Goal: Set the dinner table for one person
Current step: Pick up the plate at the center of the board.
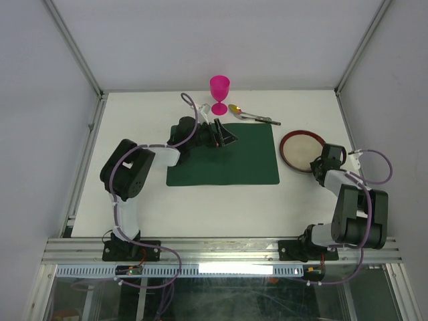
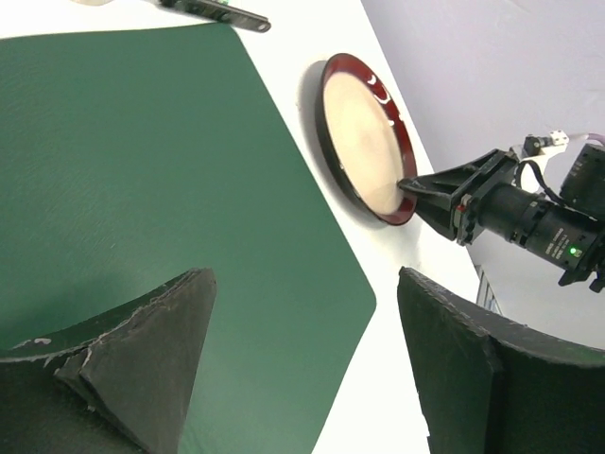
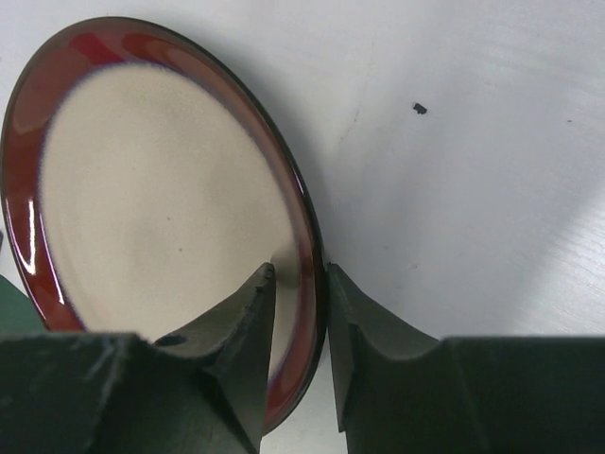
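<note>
The large white matte dinner table (image 1: 221, 207), edged by aluminium rails, fills the middle of the overhead view with both arm bases at its near edge. A dark green rectangular placemat (image 1: 227, 164) lies flat near its centre. Behind the mat's far edge stands a bright pink plastic goblet (image 1: 219, 93), upright, and just to its right lies a metal spoon with a gold-coloured bowl (image 1: 251, 116), bowl toward the goblet.

To the right of the mat, apart from it, lies a round plate with a glossy dark red rim and cream centre (image 3: 161, 199). The right gripper (image 3: 301, 274) sits at the plate's near edge with its 2 fingers set narrow – 1 over the cream face, 1 outside on the table side – and the red rim between them.

The left gripper (image 1: 224, 136) hangs over the far middle part of the placemat, its jaws spread wide with nothing between them – only green mat and white tabletop show in the gap in its wrist view.
</note>
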